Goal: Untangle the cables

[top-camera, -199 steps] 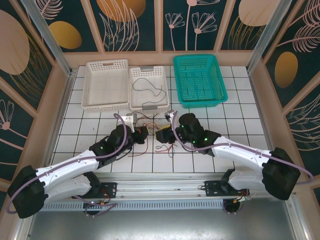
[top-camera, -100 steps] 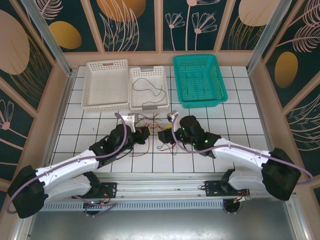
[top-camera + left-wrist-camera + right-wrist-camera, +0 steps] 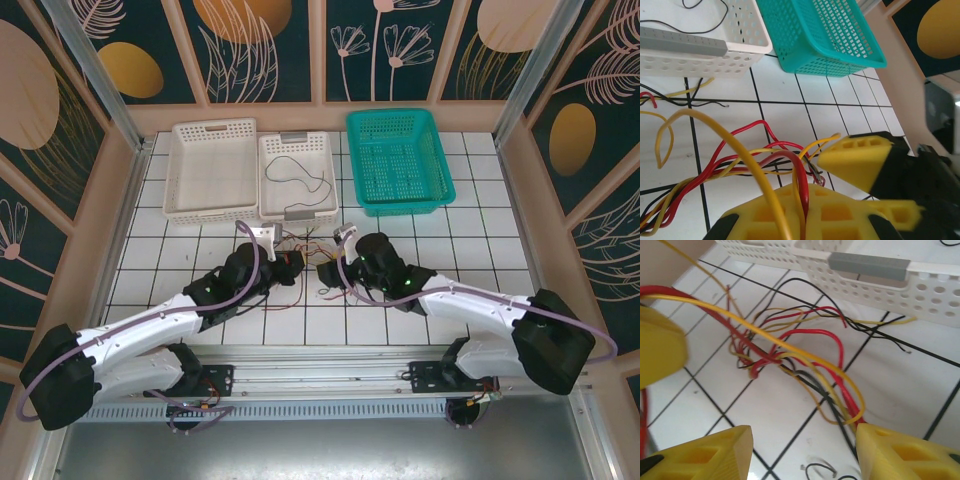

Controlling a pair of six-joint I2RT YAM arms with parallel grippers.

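Left claw [image 3: 805, 205] is shut tight on the cables [image 3: 785, 357]. A red one and a yellow one run right into the crack between its yellow tips, low in the left wrist view. I think it holds them so the bunch cannot slide while the other claw picks at it. Right claw [image 3: 800, 455] is open, with its two yellow tips wide apart at the bottom of its own view and nothing pinched. The knot lies just above the gap, so it looks ready to grab a loop and pull it free. The cables are thin, bendy and shiny, in red, black and yellow. They are twisted into a messy clump in the middle of the top view, on the table [image 3: 470, 250], between the two claws. The table is flat white squares with dark lines. Just above the clump sits a white basket [image 3: 940, 295] of hard plastic full of little holes. One black wire [image 3: 310, 170] lies in it, maybe already sorted out. To its right is a teal basket [image 3: 398, 113], with holes too.
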